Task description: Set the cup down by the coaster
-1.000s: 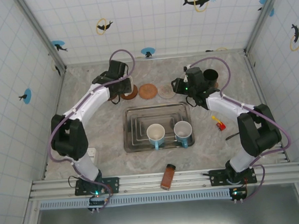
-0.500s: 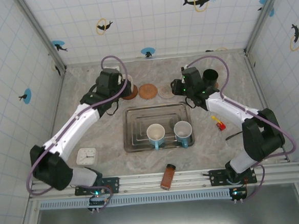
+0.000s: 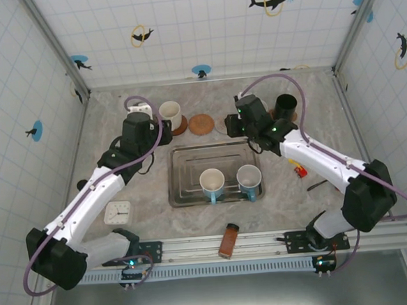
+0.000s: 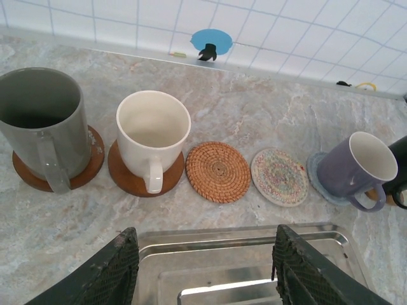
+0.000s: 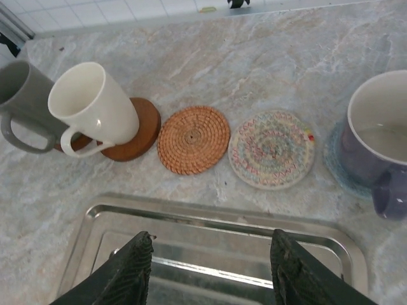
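The cup [image 4: 153,130] stands upright on a wooden coaster [image 4: 121,175], free of any grip, its handle turned toward the tray [image 4: 254,254]. A second ago the left gripper [image 4: 205,240] covered it in the top view, and half a second ago only part of it showed. Now the left gripper has drawn back toward the near left, away from the cup. Its fingers stand wide apart with nothing between them, hanging over the tray's far edge in the left wrist view. The left arm has stretched out low along the table's left side, so a small clock [image 3: 117,212] that it hid a second ago lies uncovered. To the cup's left a gray mug [image 4: 41,121] sits on its own wooden disc [image 4: 92,159]. To its right lie a rattan coaster [image 4: 217,171], just beside the wooden coaster, then a pastel coaster [image 4: 280,176], then a purple mug [image 4: 356,165] on a blue mat [image 4: 315,168]. The right gripper [image 5: 211,244] has shifted left along the tray's far edge since the earlier frames, and in the top view its wrist now overlaps the pastel coaster; its fingers are likewise spread and empty. The black mug [image 3: 285,106] behind it and the two white mugs [image 3: 213,183] in the tray sit where they were.
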